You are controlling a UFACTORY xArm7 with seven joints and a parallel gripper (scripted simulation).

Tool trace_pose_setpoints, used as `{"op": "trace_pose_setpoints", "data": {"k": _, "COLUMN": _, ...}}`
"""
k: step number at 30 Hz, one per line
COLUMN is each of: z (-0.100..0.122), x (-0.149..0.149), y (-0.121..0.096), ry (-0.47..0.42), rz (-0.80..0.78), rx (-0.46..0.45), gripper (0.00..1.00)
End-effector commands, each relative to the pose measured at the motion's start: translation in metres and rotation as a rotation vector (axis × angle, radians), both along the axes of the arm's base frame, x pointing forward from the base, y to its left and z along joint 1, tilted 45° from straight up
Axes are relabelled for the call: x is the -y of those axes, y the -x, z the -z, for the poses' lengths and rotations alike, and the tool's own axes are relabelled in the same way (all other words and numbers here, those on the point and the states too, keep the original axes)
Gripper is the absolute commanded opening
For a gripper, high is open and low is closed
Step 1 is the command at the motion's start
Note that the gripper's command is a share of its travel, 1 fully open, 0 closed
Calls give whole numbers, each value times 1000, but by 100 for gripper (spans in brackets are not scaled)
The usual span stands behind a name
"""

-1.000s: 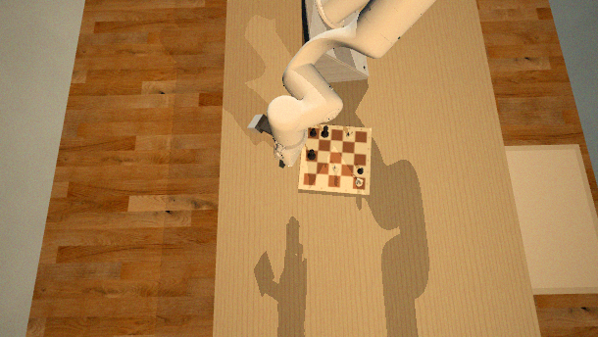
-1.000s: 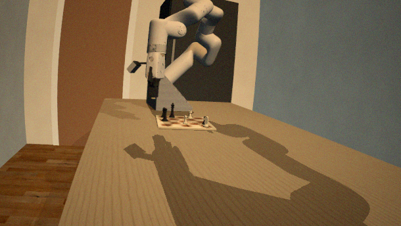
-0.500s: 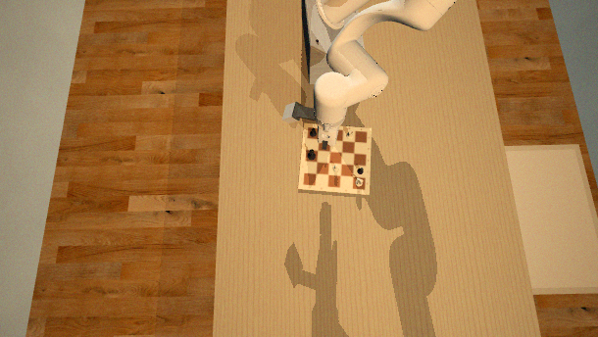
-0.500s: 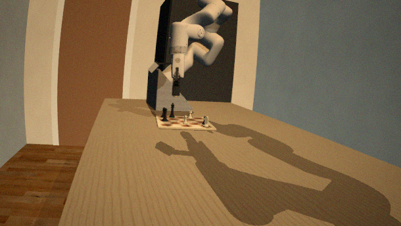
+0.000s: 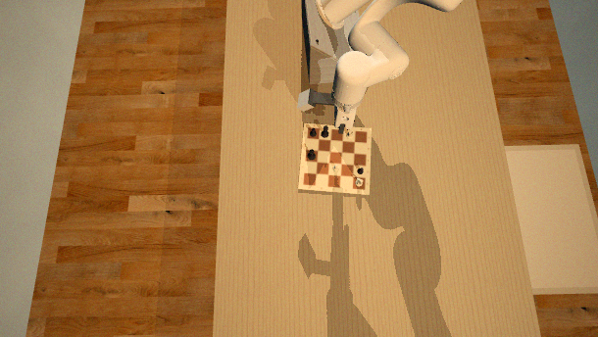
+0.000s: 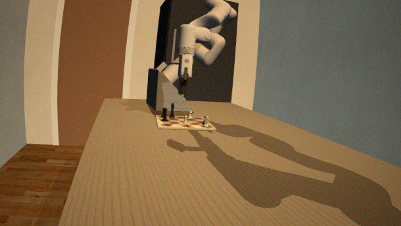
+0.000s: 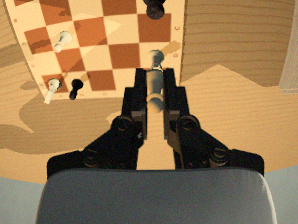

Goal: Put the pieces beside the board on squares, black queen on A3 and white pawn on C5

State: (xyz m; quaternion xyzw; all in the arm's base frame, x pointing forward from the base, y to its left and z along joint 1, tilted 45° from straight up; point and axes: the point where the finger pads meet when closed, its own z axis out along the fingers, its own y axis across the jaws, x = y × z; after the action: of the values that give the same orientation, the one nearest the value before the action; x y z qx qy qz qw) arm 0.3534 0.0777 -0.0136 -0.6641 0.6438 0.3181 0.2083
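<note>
The small chessboard (image 5: pixel 335 159) lies on the long table and also shows in the exterior view (image 6: pixel 184 122). My gripper (image 5: pixel 343 128) (image 6: pixel 183 80) hangs high above the board's far edge. It is shut on a small pale piece, the white pawn (image 7: pixel 156 78), which stands upright between the fingertips. Three black pieces (image 5: pixel 313 132) (image 5: pixel 324 131) (image 5: pixel 311 155) stand on the board's left side. One of them is tall (image 6: pixel 171 110). A small black piece (image 5: pixel 360 170) and a white piece (image 5: pixel 359 182) stand near the right front corner. I cannot read the square labels.
The arm's grey base block (image 6: pixel 158 93) stands just behind the board. A pale mat (image 5: pixel 549 216) lies on the floor to the right of the table. More white pieces (image 6: pixel 190 114) (image 6: pixel 205 121) stand on the board.
</note>
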Motion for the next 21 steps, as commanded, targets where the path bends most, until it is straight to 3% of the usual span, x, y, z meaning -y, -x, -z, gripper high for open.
{"op": "trace_pose_setpoints", "data": {"k": 1, "z": -2, "x": 1, "y": -1, "ry": 1, "rz": 4, "rx": 8, "gripper": 0}}
{"op": "trace_pose_setpoints", "data": {"k": 11, "z": 5, "x": -6, "y": 1, "ry": 0, "rz": 4, "rx": 8, "gripper": 0}}
{"op": "trace_pose_setpoints", "data": {"k": 21, "z": 35, "x": -36, "y": 7, "ry": 0, "rz": 4, "rx": 8, "gripper": 0}}
